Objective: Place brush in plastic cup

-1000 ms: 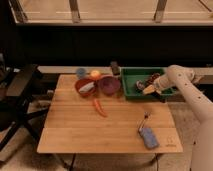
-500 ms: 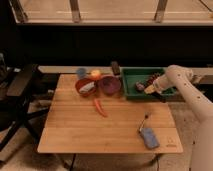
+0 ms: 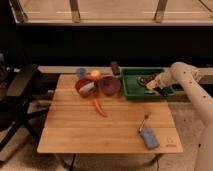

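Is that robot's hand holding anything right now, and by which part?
Cannot be told. The hand is shut, down inside the green tray, but whether it grips anything there does not show.

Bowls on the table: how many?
2. The red bowl sits near the table's far edge; the dark purple bowl is beside it, toward the green bin, where the gripper is, shut. None looks hidden.

Dim scene, brighter band along top, gripper shadowed inside green bin
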`<state>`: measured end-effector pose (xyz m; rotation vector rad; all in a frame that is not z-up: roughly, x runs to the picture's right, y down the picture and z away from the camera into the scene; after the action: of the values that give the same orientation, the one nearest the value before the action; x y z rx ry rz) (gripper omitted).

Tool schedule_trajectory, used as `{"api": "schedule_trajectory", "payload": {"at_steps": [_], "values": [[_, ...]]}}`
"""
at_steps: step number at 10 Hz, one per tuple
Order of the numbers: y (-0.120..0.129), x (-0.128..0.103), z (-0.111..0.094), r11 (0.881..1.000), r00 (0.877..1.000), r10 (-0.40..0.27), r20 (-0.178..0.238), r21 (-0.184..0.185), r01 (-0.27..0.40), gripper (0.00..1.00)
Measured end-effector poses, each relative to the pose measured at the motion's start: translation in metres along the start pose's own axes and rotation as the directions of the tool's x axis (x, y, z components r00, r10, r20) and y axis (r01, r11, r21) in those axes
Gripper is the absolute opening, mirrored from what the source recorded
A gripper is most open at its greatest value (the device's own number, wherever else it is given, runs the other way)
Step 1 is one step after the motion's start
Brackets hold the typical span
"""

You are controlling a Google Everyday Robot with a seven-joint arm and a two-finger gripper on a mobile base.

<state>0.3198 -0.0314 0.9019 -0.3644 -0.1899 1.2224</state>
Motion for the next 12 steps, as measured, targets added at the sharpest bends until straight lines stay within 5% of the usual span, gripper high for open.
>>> {"api": "schedule_trajectory", "payload": {"at_steps": [2,6,10,12], "values": [[0.014,-0.014,-0.009,0.999,0.999,-0.018,0.033,-0.04,0.019,0.0],[0.081,-0.05,-0.026,0.983,0.987,-0.131,0.088,-0.117,0.141,0.0],[0.173,-0.069,-0.054,0.914,0.933,-0.334,0.135,-0.197,0.355,0.0],[0.175,-0.068,-0.055,0.911,0.931,-0.338,0.136,-0.2,0.36,0.0]]}}
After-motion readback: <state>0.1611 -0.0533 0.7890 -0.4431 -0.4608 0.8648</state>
